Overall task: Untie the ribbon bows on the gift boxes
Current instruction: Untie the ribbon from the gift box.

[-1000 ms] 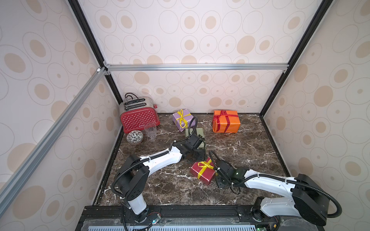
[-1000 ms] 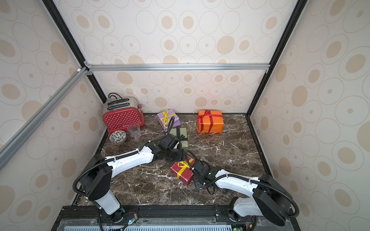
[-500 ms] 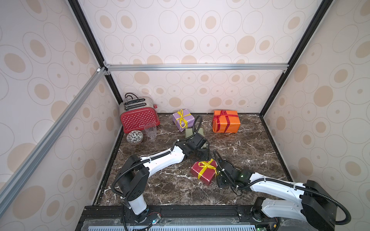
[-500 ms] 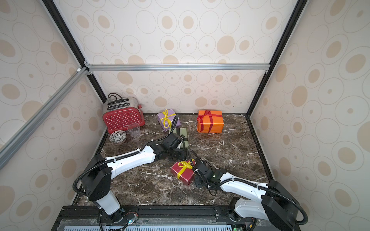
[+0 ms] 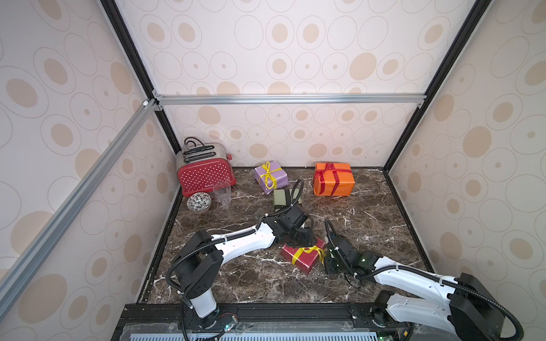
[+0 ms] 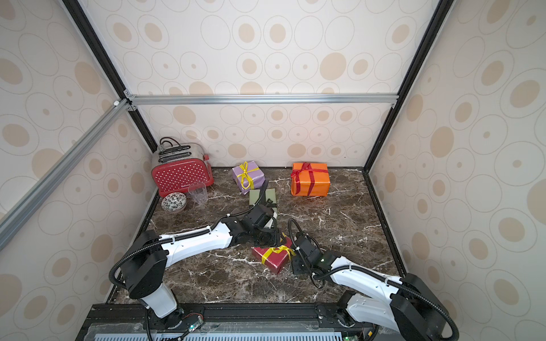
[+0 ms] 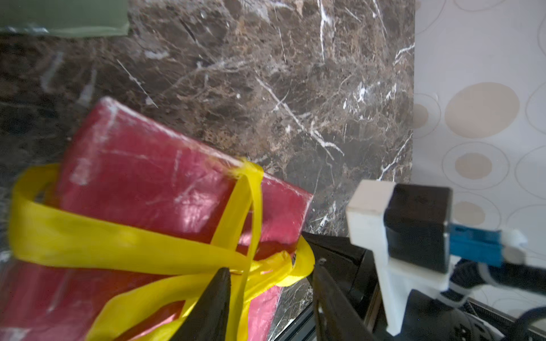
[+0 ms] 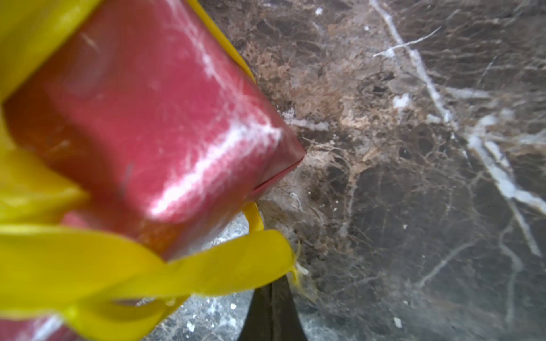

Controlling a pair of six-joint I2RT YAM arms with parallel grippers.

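1. Right claw: closed. The frayed end of the yellow ribbon is caught at its tip. In both top views this claw sits low, just beside the right-hand edge of the dark red box.

2. Left claw: jaws apart. Strands of the yellow ribbon pass between the two black fingers, but no clamp on them is visible. In a top view this claw points down over the far edge of the dark red box.

3. Dark red box: lies flat on the table, near the front centre, turned at an angle to the table edges. Its ribbon is slack, with loose loops across the top face.

4. Other boxes: the olive green box lies just behind the left arm, partly hidden by the arm's cable. The lilac box with the second yellow ribbon and the orange box with the red ribbon stand near the back wall, well apart from each other, and both bows are tied.

5. Table: dark brown marble pattern with white veins.

6. Back left corner: a red white-dotted toaster, with a clear cup and a patterned bowl just in front of it.

7. Enclosure: walls papered cream with beige ovals, black corner posts, and an aluminium rail across the back.
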